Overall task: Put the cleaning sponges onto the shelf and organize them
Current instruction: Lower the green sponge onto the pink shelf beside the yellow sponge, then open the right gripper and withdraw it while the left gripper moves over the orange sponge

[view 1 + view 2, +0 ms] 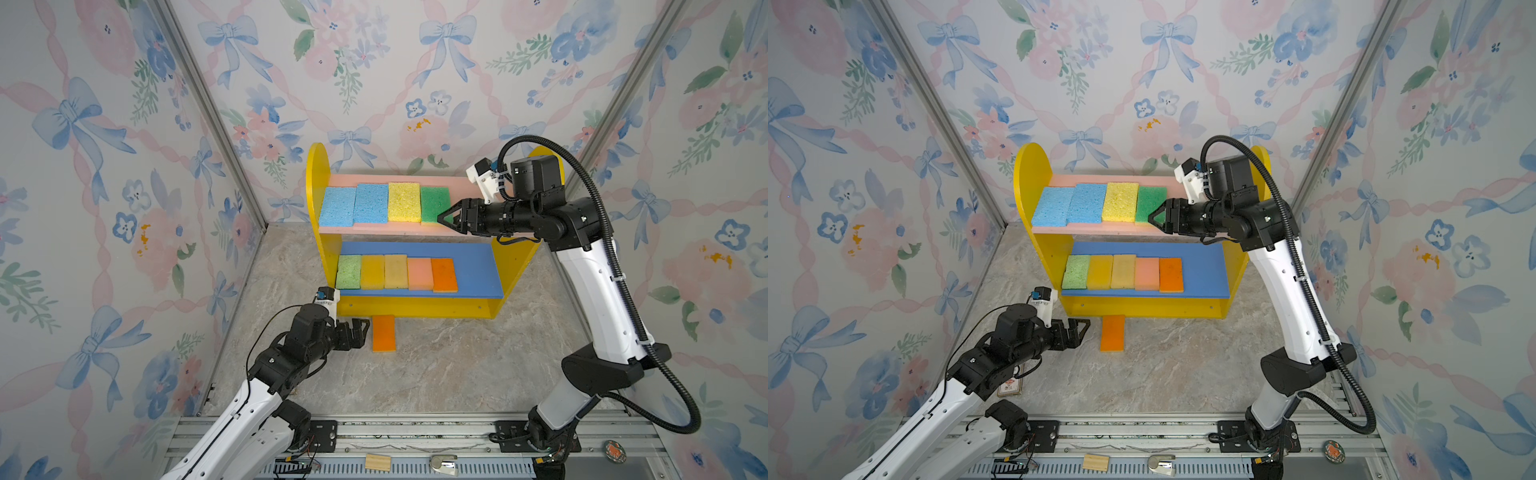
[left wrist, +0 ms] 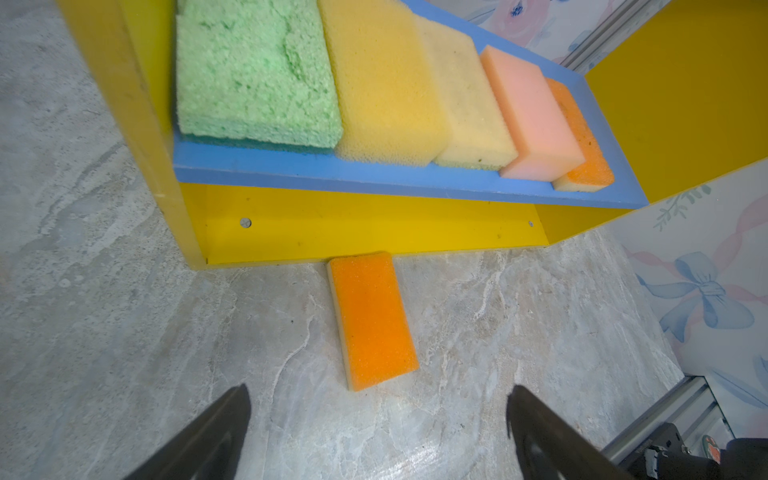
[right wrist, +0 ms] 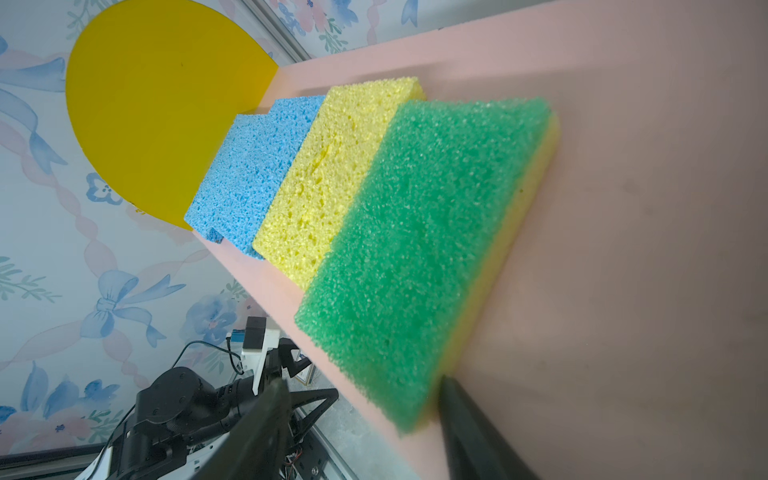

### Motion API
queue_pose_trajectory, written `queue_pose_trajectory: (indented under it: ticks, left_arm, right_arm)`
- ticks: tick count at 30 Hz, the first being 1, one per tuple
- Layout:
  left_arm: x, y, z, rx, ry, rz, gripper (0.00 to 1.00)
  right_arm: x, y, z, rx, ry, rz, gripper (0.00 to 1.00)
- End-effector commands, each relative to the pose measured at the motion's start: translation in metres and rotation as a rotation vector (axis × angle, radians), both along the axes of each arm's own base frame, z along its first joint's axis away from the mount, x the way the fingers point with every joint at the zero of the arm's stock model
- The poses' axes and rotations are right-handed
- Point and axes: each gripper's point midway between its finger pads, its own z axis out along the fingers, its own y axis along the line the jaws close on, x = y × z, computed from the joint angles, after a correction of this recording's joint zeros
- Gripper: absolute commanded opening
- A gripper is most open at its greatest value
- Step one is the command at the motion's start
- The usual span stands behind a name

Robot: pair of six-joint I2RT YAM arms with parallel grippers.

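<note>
Bow-and-flower wallpaper [image 1: 124,208] all around, marble-look tabletop [image 1: 436,365] underneath. Smack in the middle of both top views sits the shelf [image 1: 318,174] with its yellow round-topped sides.

Its pink upper board [image 1: 395,229] has four sponges in a neat row. Left to right that's a blue sponge [image 1: 337,206], a second blue sponge [image 1: 370,203], a yellow sponge [image 1: 404,201], and a green sponge [image 1: 434,203] with a yellow underside. The blue lower board [image 1: 473,266] carries five more side by side, bunched toward its left end. Those are a light green sponge [image 1: 348,272], a deep yellow sponge [image 1: 372,273], a pale yellow sponge [image 1: 395,271], a peach-pink sponge [image 1: 419,274] and an orange sponge [image 1: 444,275].

One isn't shelved yet. A loose orange sponge [image 1: 384,333] lies flat on the table just below centre frame, its short end right up against the shelf's yellow base.

The left gripper [image 1: 362,330] hovers just left of that loose one with its jaws spread wide and nothing in them.

The right gripper [image 1: 440,219] reaches in from the right side of the frame at upper-board height, tips at the green sponge's front right corner. In the right wrist view the jaws are parted with that corner between them. One finger [image 3: 459,413] sits right at the yellow edge and the other finger [image 3: 270,415] is clear of the foam. So it's not pinching anything, and the sponge lies flat on the board.
</note>
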Motion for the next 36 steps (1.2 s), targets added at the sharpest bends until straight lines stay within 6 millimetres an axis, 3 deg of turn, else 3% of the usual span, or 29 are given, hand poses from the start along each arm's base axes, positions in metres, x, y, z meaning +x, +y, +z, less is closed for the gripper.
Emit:
queue_pose_trajectory:
  ticks: [1,9,20,27,36]
  left_arm:
    - [-0.001,-0.003,-0.001,0.003,-0.013,-0.027,0.98]
    - [-0.001,-0.004,-0.002,0.004,-0.011,-0.027,0.98]
    - [-0.001,-0.004,-0.001,0.002,-0.012,-0.027,0.98]
    - [-0.001,-0.004,0.000,0.000,-0.015,-0.027,0.98]
    - [-0.001,-0.004,-0.001,0.001,-0.013,-0.028,0.98]
  right_arm:
    - [-0.005,-0.021,-0.044,-0.161,0.128,-0.063,0.61]
    - [0.000,-0.031,-0.043,-0.194,0.099,-0.098,0.64]
    - [0.049,0.000,-0.044,0.008,0.147,-0.060,0.65]
    - [0.051,0.018,-0.050,0.016,0.163,-0.029,0.65]
    - [0.053,-0.015,-0.048,-0.028,0.143,-0.129,0.66]
